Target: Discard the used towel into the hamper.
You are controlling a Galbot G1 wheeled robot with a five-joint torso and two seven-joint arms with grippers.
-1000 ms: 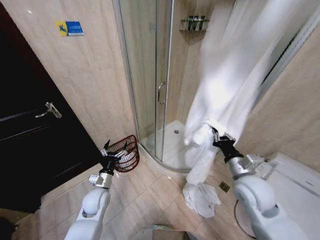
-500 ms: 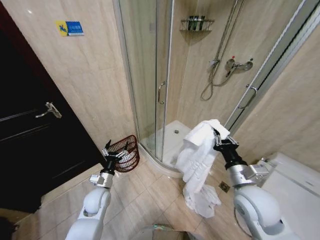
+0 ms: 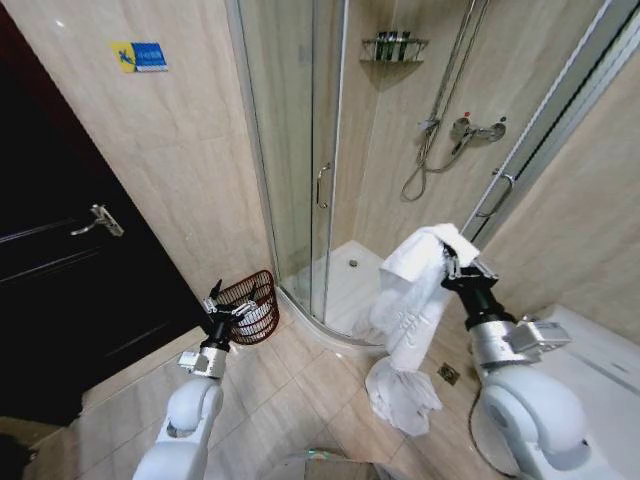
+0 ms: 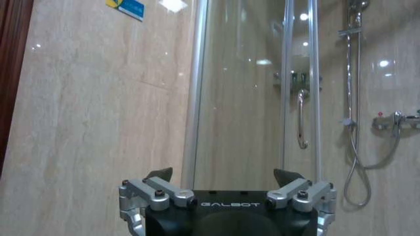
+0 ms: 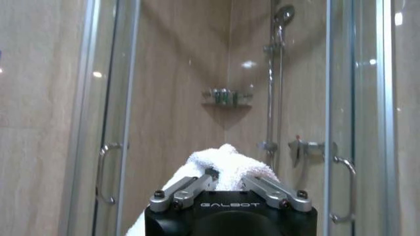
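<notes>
White towel [image 3: 415,290] hangs from the right gripper [image 3: 452,262], whose fingers clamp its top fold beside the shower stall [image 3: 300,150]. Left gripper [image 3: 222,303] hovers with fingers spread, before the wire hamper [image 3: 252,305].

Readable lettering: "GALBOT", in pale capitals on the black body of the left gripper [image 4: 227,179], just below its fingers. "GALBOT", the same mark, on the black body of the right gripper [image 5: 228,183]. Wall sign [image 3: 139,56]: small blue and yellow plate on the beige tiled wall beside the dark door [image 3: 60,270]; its wording is too small to read.
</notes>
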